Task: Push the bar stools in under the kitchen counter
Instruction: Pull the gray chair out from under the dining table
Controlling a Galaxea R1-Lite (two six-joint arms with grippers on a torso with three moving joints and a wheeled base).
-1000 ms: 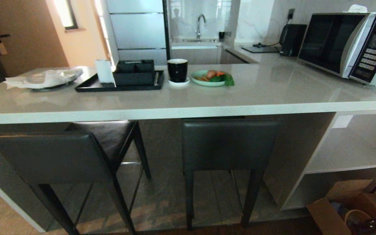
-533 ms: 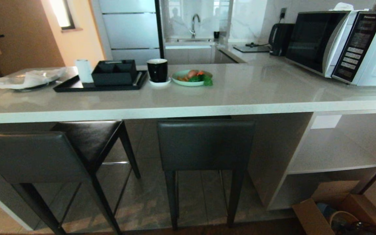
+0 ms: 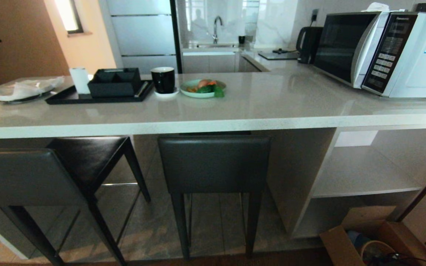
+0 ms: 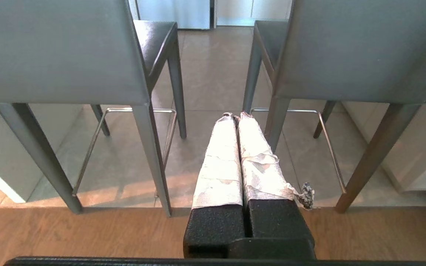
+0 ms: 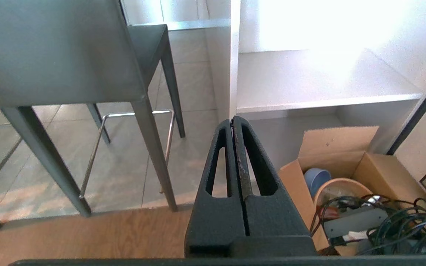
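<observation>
The surface (image 3: 272, 107) (pale polished stone, thick white edge) carries a black tray (image 3: 65, 98), a black cup (image 3: 162, 79) on a white saucer, a green plate (image 3: 197, 94) of food and a microwave (image 3: 379, 51). The tiled floor (image 3: 213, 225) bears 2 bar stools (image 3: 213, 162).

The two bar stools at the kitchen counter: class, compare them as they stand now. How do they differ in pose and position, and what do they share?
The left stool stands turned at an angle, with its seat showing; the right stool faces the kitchen counter squarely. The left stool sits further out from the counter's edge, while the right stool's backrest stands just beneath it. Both share dark grey backrests, slim dark legs and metal footrest bars.
</observation>
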